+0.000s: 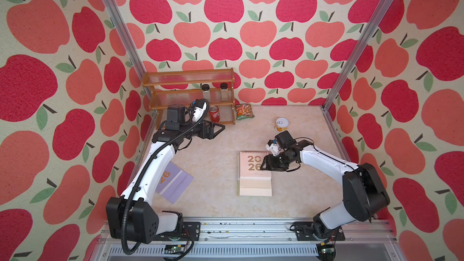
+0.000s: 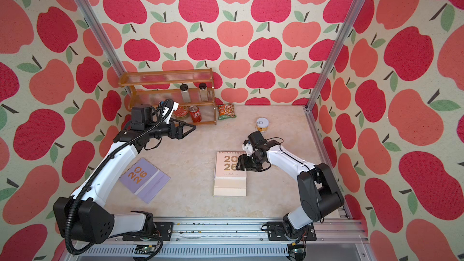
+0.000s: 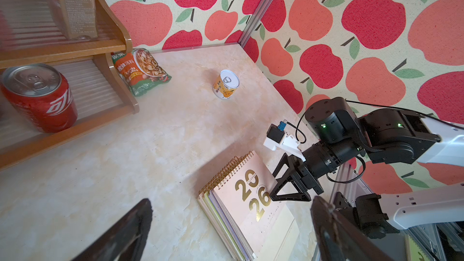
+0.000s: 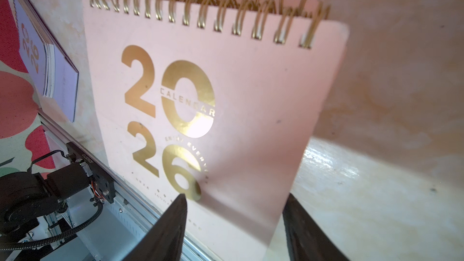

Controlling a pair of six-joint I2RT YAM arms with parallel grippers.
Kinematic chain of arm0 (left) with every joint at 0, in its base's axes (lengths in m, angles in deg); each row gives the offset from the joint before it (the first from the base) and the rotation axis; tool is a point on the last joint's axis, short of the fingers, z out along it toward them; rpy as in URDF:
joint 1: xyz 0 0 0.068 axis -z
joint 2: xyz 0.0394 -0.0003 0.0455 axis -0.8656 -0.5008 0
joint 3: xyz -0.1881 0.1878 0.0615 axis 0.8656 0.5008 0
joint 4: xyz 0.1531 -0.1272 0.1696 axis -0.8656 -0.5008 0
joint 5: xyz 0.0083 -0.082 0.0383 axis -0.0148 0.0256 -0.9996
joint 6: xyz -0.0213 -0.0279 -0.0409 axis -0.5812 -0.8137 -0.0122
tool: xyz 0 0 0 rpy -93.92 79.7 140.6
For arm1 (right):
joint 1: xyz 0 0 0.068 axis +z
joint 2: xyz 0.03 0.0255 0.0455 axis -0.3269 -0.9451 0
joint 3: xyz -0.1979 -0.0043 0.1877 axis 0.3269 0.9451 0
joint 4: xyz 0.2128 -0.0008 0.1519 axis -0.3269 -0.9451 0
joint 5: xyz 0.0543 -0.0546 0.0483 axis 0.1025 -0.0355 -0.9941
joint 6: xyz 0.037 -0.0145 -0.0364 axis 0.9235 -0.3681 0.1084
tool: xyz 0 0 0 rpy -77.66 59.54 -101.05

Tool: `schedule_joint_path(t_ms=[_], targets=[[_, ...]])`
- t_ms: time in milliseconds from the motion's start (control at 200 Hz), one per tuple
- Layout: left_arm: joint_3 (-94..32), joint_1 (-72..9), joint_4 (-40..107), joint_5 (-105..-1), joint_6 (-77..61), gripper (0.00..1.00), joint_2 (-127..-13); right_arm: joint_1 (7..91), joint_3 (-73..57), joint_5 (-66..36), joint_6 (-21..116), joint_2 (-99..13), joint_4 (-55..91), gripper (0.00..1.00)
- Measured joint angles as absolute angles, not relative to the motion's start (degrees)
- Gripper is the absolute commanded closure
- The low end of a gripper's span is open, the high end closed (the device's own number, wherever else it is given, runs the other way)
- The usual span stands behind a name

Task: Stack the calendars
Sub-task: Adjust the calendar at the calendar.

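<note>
A stack of calendars lies flat mid-table, its top one pink with gold "2026". In the left wrist view the stack's side shows green and lilac layers under the pink cover. My right gripper hovers at the pink calendar's right edge. It is open: one finger is over the cover and the other past its edge. A lilac calendar lies apart at the left, partly under my left arm. My left gripper stands open near the shelf, holding nothing.
A wooden shelf rack stands at the back left with two jars and a red cola can. A green snack packet leans beside it. A yellow tin stands behind my right arm.
</note>
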State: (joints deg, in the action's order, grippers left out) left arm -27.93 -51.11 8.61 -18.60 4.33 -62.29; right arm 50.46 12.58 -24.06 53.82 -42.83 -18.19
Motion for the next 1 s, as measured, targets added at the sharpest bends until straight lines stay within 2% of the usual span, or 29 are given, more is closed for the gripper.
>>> schedule_joint_path(t_ms=[1000], targets=[[-27.93,-51.11,8.55,-18.21,4.38,0.04,-62.26,51.59,9.69,-21.75,54.33,-44.62,-18.67,0.35]])
